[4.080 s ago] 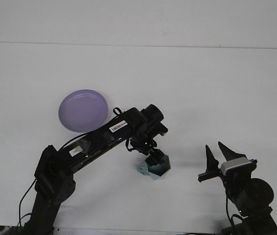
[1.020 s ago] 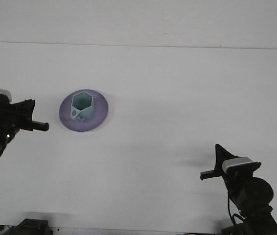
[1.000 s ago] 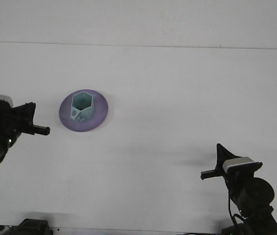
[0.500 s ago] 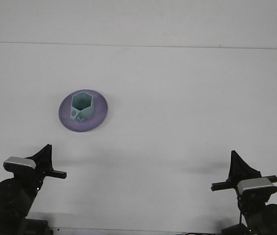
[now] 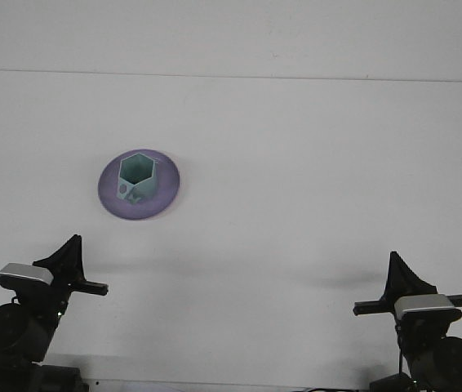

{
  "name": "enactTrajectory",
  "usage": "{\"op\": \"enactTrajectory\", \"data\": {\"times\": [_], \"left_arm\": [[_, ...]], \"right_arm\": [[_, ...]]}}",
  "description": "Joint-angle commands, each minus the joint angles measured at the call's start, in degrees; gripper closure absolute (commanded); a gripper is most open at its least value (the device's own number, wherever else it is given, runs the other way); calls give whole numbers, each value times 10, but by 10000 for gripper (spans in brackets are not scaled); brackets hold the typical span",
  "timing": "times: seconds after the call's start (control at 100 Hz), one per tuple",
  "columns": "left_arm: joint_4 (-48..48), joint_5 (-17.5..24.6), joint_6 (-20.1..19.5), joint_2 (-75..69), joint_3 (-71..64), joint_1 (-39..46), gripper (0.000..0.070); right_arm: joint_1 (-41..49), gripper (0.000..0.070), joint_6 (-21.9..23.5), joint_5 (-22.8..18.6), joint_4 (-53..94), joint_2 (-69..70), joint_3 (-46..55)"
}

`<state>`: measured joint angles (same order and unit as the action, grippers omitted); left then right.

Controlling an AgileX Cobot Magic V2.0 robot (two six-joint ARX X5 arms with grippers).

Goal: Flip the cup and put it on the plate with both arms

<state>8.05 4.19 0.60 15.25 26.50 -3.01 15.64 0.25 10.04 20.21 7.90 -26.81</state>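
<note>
A plain white table (image 5: pixel 313 163) fills the view, bare apart from one setting left of centre. There a teal hexagonal cup (image 5: pixel 137 177) stands upright, mouth up, on a lilac plate (image 5: pixel 166 194), sitting near the plate's centre with its base fully inside the rim. Judged from that, the flip and placement look finished. The left gripper (image 5: pixel 72 260) and the right gripper (image 5: pixel 402 282) sit low at the near edge, well apart from the plate and from each other; neither holds anything. Each shows only as a dark pointed shape from this angle, with the fingers closed.

Little seems at risk now. The cup looks light, and a careless sweep of the left arm over the plate could knock it over or off. Both arms are cut off by the bottom edge, and the marks on the cup's near face are too small to identify.
</note>
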Motion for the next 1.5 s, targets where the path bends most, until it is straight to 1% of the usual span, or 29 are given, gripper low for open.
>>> {"op": "enactTrajectory", "data": {"times": [0.0, 0.44, 0.51, 0.64, 0.88, 0.96, 1.05, 1.49], "left_arm": [[-6, -3, 1, 0, 5, 1, 685], [-14, -6, 0, -3, -5, 3, 685], [-51, -11, -21, -25, -41, 13, 685], [-150, -12, -21, -86, -147, 28, 685], [-194, -12, -14, -151, -258, 39, 685], [-180, -9, -11, -151, -257, 39, 685], [-181, -9, 20, -151, -257, 39, 685], [-180, -10, 20, -150, -257, 39, 685]], "right_arm": [[1, 700, -3, 1, -7, 0, -2], [1, 700, -3, 1, -7, 0, -2], [1, 700, -3, 1, -7, 0, -2], [1, 700, -3, 1, -7, 0, -2], [1, 700, -3, 1, -7, 0, -2], [1, 700, -3, 1, -7, 0, -2], [1, 700, -3, 1, -7, 0, -2], [1, 700, -3, 1, -8, 0, -2]]}}
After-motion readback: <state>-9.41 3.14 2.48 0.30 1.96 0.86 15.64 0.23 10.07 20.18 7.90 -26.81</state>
